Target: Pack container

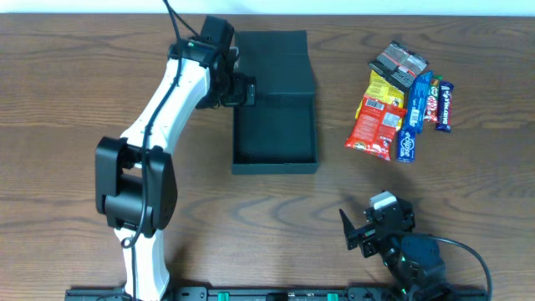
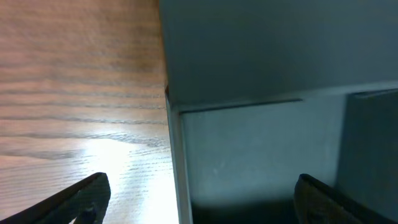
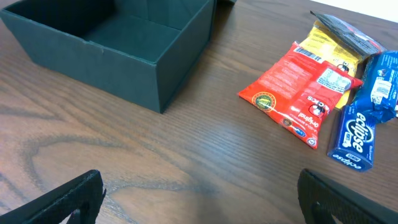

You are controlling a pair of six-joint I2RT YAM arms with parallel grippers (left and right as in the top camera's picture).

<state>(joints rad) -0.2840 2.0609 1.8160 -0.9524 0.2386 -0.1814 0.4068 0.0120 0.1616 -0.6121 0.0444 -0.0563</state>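
Container (image 1: 274, 165) sits far-centre on desk, long axis far-to-near w/ lid flap open toward far edge; left gripper (image 1: 244, 90), released & empty, straddles its left wall, while right gripper (image 1: 359, 234), likewise released, sits by near edge, nearer snack packets (image 1: 401, 100).

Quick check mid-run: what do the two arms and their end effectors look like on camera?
The left arm has white links with black joints and a thin black cable running off its far end. The right arm is all black, with a small white block on top. The left end effector and right end effector both have dark, tapered fingers.
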